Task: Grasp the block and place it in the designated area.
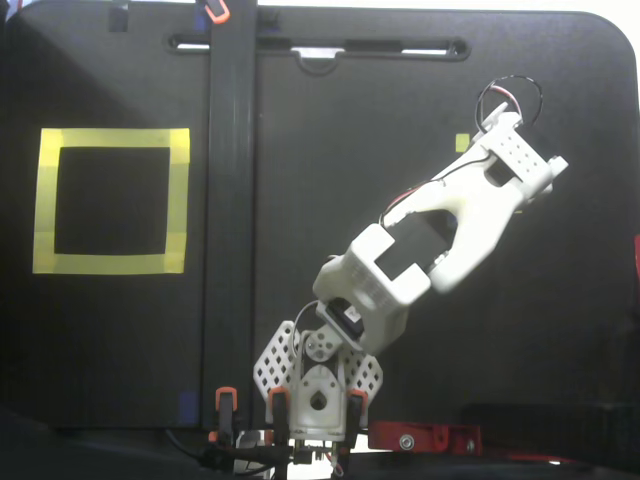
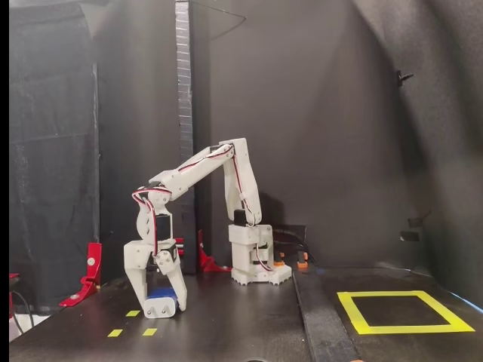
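In a fixed view from the side, the dark-blue block rests on the black table between my gripper's two white fingers. My gripper points straight down and is shut on the block, with a finger pressed against each side. The designated area, a square of wide yellow tape, lies far off at the right of that view. In a fixed view from above, the tape square is at the left, and my arm reaches to the upper right, hiding gripper and block beneath it.
Small yellow markers lie around the block, and one shows from above. A raised black strip runs across the table between the arm and the tape square. Red clamps stand at the table edge. The arm's base is at the table's edge.
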Robot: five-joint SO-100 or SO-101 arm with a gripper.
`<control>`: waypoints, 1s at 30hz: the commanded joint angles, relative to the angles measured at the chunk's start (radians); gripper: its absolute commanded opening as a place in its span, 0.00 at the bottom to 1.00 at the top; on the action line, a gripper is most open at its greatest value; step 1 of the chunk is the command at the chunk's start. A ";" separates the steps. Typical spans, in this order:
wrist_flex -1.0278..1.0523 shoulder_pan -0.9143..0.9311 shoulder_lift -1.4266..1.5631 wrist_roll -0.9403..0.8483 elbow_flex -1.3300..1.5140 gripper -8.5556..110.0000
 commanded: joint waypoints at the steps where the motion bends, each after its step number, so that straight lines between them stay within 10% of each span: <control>1: 0.000 0.008 0.005 -0.003 0.002 0.23; 30: 0.443 -0.018 0.092 0.026 -0.382 0.23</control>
